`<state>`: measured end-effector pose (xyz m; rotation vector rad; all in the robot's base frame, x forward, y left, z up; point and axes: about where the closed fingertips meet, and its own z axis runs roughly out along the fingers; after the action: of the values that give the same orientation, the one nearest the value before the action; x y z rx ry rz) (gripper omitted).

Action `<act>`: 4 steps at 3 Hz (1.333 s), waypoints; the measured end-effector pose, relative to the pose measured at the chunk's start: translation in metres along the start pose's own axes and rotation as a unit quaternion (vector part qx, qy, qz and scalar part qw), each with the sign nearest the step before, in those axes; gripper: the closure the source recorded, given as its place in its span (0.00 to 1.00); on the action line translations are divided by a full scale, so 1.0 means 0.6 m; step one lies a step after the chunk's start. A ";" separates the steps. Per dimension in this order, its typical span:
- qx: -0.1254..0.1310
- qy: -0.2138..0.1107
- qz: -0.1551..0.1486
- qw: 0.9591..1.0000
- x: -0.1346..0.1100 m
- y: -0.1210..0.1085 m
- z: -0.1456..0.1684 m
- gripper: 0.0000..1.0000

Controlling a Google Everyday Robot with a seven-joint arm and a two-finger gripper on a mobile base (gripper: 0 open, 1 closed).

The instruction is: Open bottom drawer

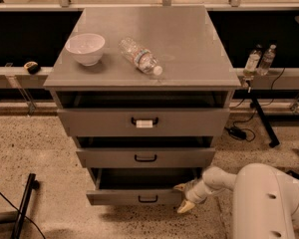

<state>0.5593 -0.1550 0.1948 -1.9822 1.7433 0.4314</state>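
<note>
The bottom drawer (114,197) is the lowest grey front of the metal cabinet, with a small black loop handle (148,199). It stands pulled out a little, with a dark gap above its front. My gripper (183,197) is at the right end of this drawer front, low near the floor. One pale fingertip (180,186) shows above the front's top edge and the other below it, spread apart around that end. My white arm (269,203) comes in from the lower right.
The middle drawer (145,158) and the top drawer with a white label (144,122) are also slightly out. A white bowl (84,48) and a lying plastic bottle (139,56) are on the cabinet top. A black stand (25,203) leans at lower left; cables and bottles are at right.
</note>
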 end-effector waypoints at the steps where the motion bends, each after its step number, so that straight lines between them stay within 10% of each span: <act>1: -0.020 0.005 -0.008 1.000 -0.003 0.047 -0.003 0.30; 4: -0.017 -0.048 0.005 0.999 -0.012 0.132 -0.059 0.20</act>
<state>0.4776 -0.1746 0.2179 -1.9443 1.6966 0.5542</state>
